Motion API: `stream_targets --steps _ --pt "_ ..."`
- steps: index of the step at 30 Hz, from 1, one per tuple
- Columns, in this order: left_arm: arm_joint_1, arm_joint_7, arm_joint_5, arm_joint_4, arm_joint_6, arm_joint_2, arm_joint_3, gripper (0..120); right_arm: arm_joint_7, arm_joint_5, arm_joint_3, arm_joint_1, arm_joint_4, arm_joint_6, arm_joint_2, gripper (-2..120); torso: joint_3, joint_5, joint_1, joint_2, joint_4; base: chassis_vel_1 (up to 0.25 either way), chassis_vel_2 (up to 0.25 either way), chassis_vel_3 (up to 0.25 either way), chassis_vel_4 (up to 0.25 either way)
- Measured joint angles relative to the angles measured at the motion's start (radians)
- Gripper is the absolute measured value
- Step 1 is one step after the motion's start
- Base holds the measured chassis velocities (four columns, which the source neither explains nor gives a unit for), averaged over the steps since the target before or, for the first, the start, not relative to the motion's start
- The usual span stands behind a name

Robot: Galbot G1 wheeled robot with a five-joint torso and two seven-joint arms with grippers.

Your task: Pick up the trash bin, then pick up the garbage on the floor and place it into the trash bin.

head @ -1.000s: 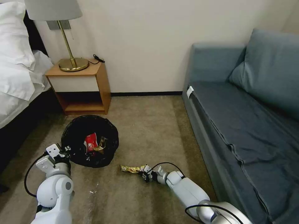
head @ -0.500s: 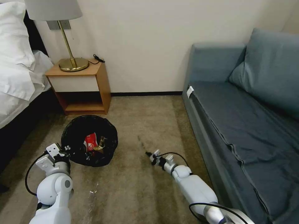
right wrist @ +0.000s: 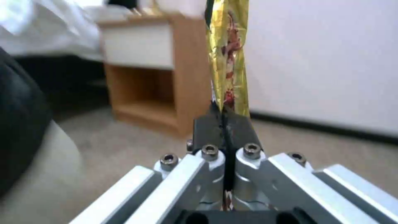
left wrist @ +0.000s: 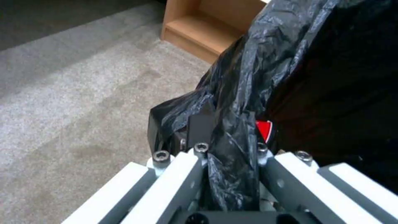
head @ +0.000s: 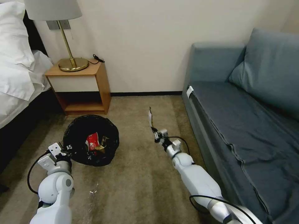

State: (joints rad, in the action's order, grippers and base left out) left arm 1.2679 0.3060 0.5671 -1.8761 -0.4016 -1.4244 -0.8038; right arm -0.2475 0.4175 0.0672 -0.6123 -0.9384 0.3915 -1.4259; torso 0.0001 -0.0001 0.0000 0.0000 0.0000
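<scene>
You have the blue-grey sofa along your right and the bed with its white bedding at your far left; between them the carpeted floor runs back to the wall; against that wall, next to the bed, stands the wooden nightstand carrying a brass lamp.

Your trash bin sits in front of the nightstand, left of centre, its black liner bag draped over the rim and spilling outward; inside it you can see a red-and-white snack packet with a darker crumpled piece touching it on its right side.

Your left pincer is at the near-left edge of the bin; in the left wrist view its fingers are closed down on a bunched fold of the liner at the rim, the black plastic squeezed between the pads.

Your right arm reaches forward over the carpet, well to the right of the bin and near the sofa's front edge; your right pincer is clamped tight on the lower end of the gold wrapper, which stands up nearly vertical from the fingertips, clear of the floor; in the right wrist view the foil shows reddish print along its length.
</scene>
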Motion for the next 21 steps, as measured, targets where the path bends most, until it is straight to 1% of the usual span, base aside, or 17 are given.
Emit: stream_targets --steps 2,3,5,6,7,8,10,12,13,14,17,18,20,21 --pt "-0.004 0.0 -0.001 0.007 0.001 -0.004 0.003 1 0.067 0.043 0.109 0.039 -0.111 -0.023 0.011 0 0.0 0.0 0.0 0.0 0.0001 0.0 0.0 0.0 0.0" --pt "-0.004 0.0 -0.001 0.007 0.001 -0.004 0.003 1 0.067 0.043 0.109 0.039 -0.111 -0.023 0.011 0 0.0 0.0 0.0 0.0 0.0001 0.0 0.0 0.0 0.0" --pt "-0.006 0.0 -0.004 0.011 0.002 -0.008 0.005 1 0.114 0.068 0.183 0.068 -0.19 -0.045 0.015 0 0.0 0.0 0.0 0.0 0.0 0.0 0.0 0.0 0.0" --pt "-0.006 0.0 -0.004 0.011 0.002 -0.008 0.005 1 0.114 0.068 0.183 0.068 -0.19 -0.045 0.015 0 0.0 0.0 0.0 0.0 0.0 0.0 0.0 0.0 0.0" --pt "-0.007 0.0 -0.005 0.015 0.003 -0.009 0.007 1 0.165 0.092 0.255 0.102 -0.266 -0.066 0.017 0 0.0 -0.0001 0.0 0.0 0.0003 0.0 0.0 0.0 0.0" --pt "-0.007 0.0 -0.005 0.015 0.003 -0.009 0.007 1 0.165 0.092 0.255 0.102 -0.266 -0.066 0.017 0 0.0 -0.0001 0.0 0.0 0.0003 0.0 0.0 0.0 0.0" --pt "-0.012 0.001 -0.006 0.021 0.007 -0.009 0.008 1 0.214 0.128 0.342 0.141 -0.356 -0.1 0.016 0 0.0 0.0 0.0 0.0 0.0001 0.0 0.0 0.0 0.0" --pt "-0.015 0.002 -0.006 0.024 0.007 -0.01 0.009 1 0.224 0.139 0.364 0.155 -0.376 -0.109 0.013 0 0.0 0.0 0.0 0.0 0.0002 0.0 0.0 0.0 0.0" --pt "-0.018 0.003 -0.007 0.028 0.008 -0.01 0.01 1 0.251 0.162 0.411 0.185 -0.405 -0.122 0.007 0 0.0 0.0 0.0 0.0 0.0 0.0 0.0 0.0 0.0" --pt "-0.018 0.003 -0.007 0.028 0.008 -0.01 0.01 1 0.251 0.162 0.411 0.185 -0.405 -0.122 0.007 0 0.0 0.0 0.0 0.0 0.0 0.0 0.0 0.0 0.0" --pt "-0.019 0.007 -0.009 0.033 0.01 -0.014 0.015 1 0.289 0.2 0.512 0.25 -0.441 -0.135 -0.005 0 0.0 -0.0001 0.0 0.0 0.0002 0.0 0.0 0.0 0.0" --pt "-0.019 0.007 -0.009 0.033 0.01 -0.014 0.015 1 0.289 0.2 0.512 0.25 -0.441 -0.135 -0.005 0 0.0 -0.0001 0.0 0.0 0.0002 0.0 0.0 0.0 0.0" --pt "-0.021 0.007 -0.015 0.037 0.011 -0.019 0.02 1 0.296 0.221 0.573 0.285 -0.446 -0.14 -0.013 0 0.0 -0.0001 0.0 0.0 0.0001 0.0 0.0 0.0 0.0" --pt "-0.021 0.007 -0.015 0.037 0.011 -0.019 0.02 1 0.296 0.221 0.573 0.285 -0.446 -0.14 -0.013 0 0.0 -0.0001 0.0 0.0 0.0001 0.0 0.0 0.0 0.0"
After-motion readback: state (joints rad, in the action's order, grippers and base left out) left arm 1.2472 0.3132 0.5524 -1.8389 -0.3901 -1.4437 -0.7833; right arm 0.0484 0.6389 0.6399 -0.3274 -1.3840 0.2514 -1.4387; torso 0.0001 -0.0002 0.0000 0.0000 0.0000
